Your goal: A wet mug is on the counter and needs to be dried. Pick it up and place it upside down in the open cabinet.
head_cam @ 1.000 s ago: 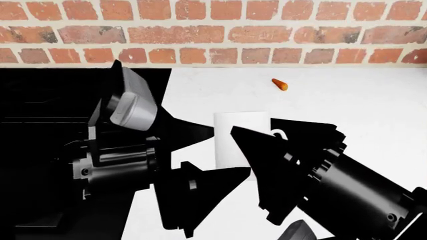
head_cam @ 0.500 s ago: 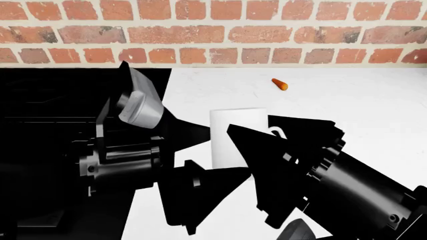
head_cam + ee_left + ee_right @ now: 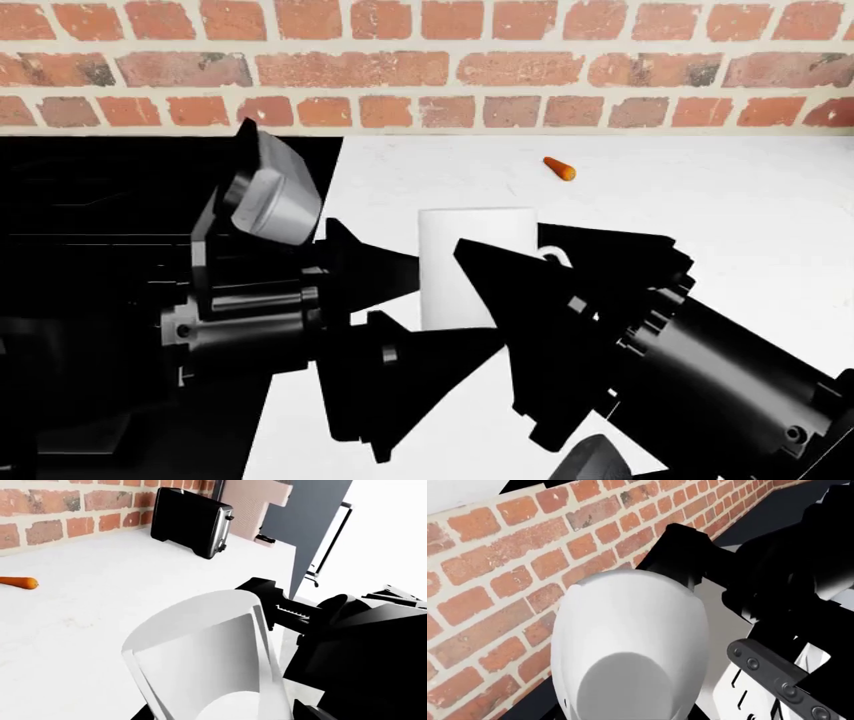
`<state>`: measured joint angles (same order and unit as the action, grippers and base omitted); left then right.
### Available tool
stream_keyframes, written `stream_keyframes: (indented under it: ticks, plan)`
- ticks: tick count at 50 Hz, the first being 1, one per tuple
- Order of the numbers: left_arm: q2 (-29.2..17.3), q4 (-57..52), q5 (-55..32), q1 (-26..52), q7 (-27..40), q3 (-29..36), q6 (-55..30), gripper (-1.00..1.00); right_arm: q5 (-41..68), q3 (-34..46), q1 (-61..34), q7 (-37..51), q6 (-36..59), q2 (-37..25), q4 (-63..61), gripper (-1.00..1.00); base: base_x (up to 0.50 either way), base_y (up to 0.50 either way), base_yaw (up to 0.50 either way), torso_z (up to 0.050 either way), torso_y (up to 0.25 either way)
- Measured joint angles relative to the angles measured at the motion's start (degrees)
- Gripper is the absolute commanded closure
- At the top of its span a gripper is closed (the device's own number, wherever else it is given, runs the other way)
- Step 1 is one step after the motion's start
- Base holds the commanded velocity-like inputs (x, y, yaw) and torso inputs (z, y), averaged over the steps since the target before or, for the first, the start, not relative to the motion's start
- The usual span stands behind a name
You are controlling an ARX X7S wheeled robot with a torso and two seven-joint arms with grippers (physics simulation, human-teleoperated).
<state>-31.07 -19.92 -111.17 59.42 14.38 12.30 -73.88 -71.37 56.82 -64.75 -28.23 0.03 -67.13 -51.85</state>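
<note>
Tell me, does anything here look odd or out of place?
One thing: a small orange carrot-like piece lies alone on the white counter near the brick wall, with no plate or board by it. Otherwise nothing looks spilled or broken. The mug is held tilted in the air between the two grippers.

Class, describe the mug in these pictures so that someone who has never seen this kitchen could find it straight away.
Start at the red brick wall and come forward onto the white counter right of the black stovetop. The mug is held there between the left gripper and right gripper. It is a plain white cylinder, far bigger than the tiny orange carrot piece behind it.
</note>
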Motion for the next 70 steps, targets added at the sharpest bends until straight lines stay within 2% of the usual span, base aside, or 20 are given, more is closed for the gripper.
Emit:
stream_keyframes:
  ticks: [11,12,32,47,58,70]
  plan:
    - [-0.24,0.17,0.66,0.14,-0.99,-0.04,0.36,1.0,0.27,-0.2,-0.04,-0.29,0.54,0.26,0.0,1.0,0.0,0.0,0.0,0.0,0.001]
    - [-0.26,0.16,0.75,0.16,-1.1,-0.06,0.4,1.0,0.3,-0.22,0.0,-0.3,0.66,0.3,0.0,-1.0,0.0,0.0,0.0,0.0,0.0]
    - [-0.65,-0.68,3.85,-0.19,-3.07,0.32,0.81,1.0,2.85,-2.89,0.26,-1.19,5.5,1.3,-0.38,-1.0,0.0,0.0,0.0,0.0,0.001]
    - [-1.41,-1.45,7.62,-1.46,-3.89,1.17,0.8,1.0,7.34,-9.45,-5.89,-4.43,10.91,3.23,-0.64,-1.0,0.0,0.0,0.0,0.001,0.0]
    - [-2.14,-3.96,9.09,-0.74,-3.87,0.11,1.78,1.0,8.4,-15.48,-7.27,-13.82,25.95,10.59,-1.32,-1.0,0.0,0.0,0.0,0.0,0.001]
    - [-2.64,-9.13,14.17,2.03,-3.9,-3.54,4.68,1.0,-0.22,-21.4,-6.07,-32.99,50.82,26.36,-1.03,-1.0,0.0,0.0,0.0,0.0,0.0]
